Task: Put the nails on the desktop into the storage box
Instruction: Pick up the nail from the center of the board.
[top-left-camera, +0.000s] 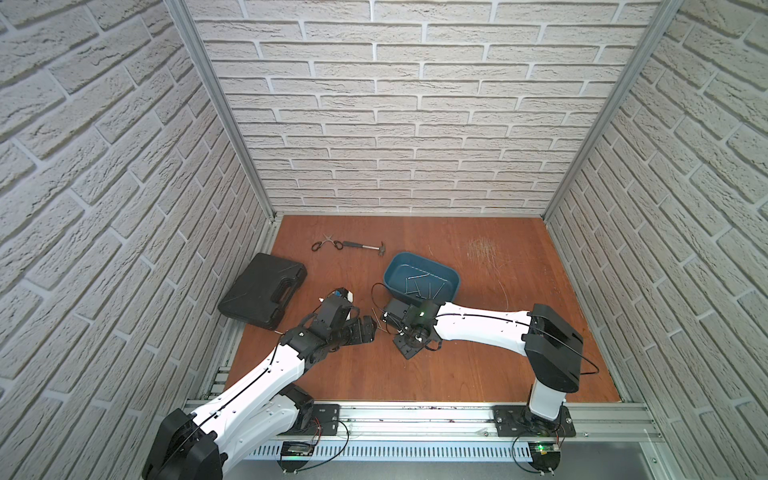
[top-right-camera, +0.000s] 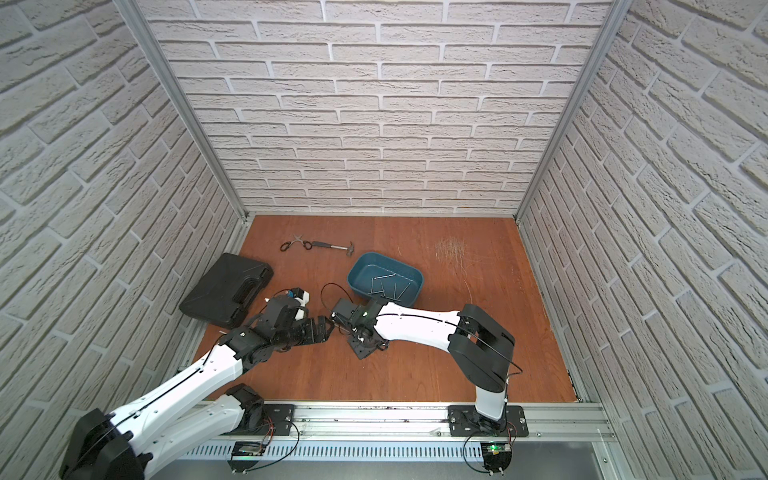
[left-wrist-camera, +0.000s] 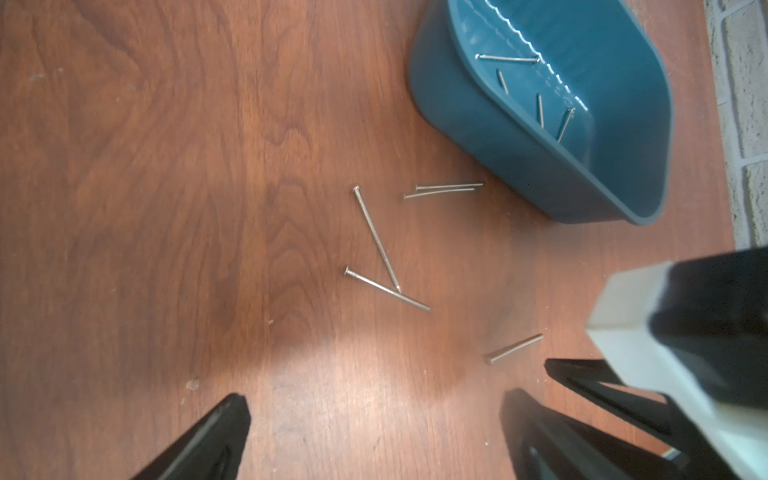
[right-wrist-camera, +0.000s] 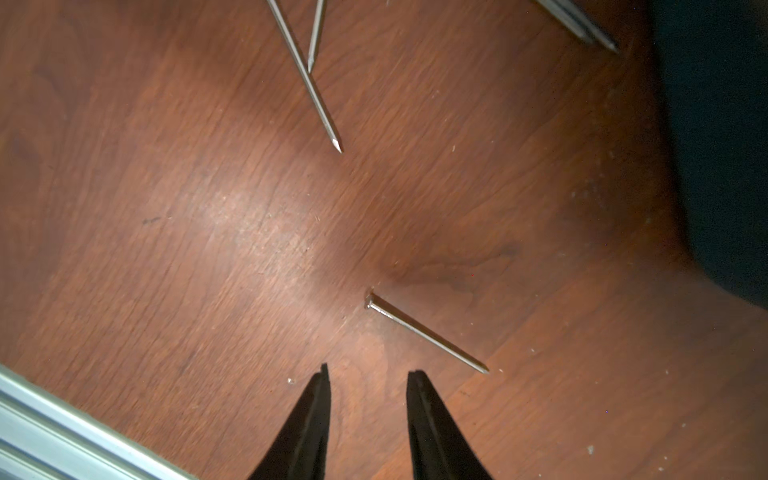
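Five nails (left-wrist-camera: 376, 239) loose on surface (left-wrist-camera: 166, 208), just beside storage box (left-wrist-camera: 478, 137); more lying inside box. Single nail (right-wrist-camera: 426, 332) just ahead of right jaws, narrowly apart, clamping nothing. Left jaws wide apart, empty, hovering near. Farther off on surface: black tool case (top-left-camera: 262, 291), hammer (top-left-camera: 365, 246), scissors (top-left-camera: 326, 243).

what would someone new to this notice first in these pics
Two white-and-black arms meet low over the middle of the reddish desktop, the left gripper wide open, the right gripper open just short of a loose nail. Behind them the teal storage box holds several nails; a black tool case lies at the left edge.
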